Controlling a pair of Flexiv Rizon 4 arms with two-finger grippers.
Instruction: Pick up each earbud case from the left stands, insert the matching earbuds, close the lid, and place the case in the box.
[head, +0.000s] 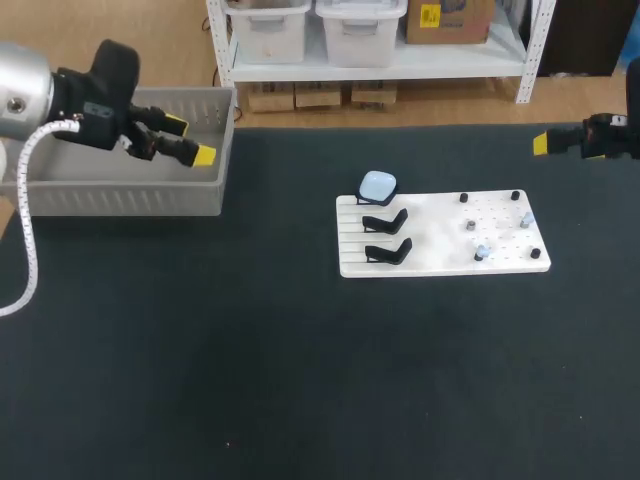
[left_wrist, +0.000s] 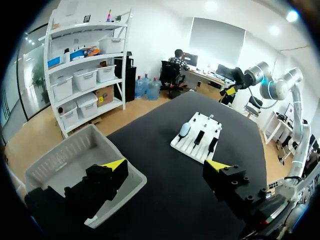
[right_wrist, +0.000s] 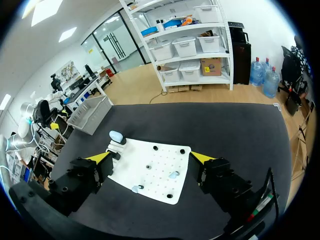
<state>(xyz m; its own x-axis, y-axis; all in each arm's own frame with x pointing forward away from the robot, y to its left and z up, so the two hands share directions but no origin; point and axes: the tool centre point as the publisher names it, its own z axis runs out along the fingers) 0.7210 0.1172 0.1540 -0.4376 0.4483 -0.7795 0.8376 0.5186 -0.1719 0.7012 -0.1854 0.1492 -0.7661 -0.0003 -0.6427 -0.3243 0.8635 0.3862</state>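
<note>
Over the grey box (head: 130, 200) at the tabletop's (head: 200, 380) far left hangs the left pincer (head: 191, 140), released and empty. The right pincer (right_wrist: 151, 158), also released, waits far right. One pale-blue earbud case (head: 377, 185), seemingly closed, sits on the white board's (head: 440, 255) farthest stand, the two nearer black stands (head: 386, 221) bare. Likely next, the left arm must cross and grasp that case.

A pale-blue earbud case (head: 377, 184) sits at the row's rear — two black stands (head: 386, 221) just in front; the grey box (head: 120, 195) lies well apart.
</note>
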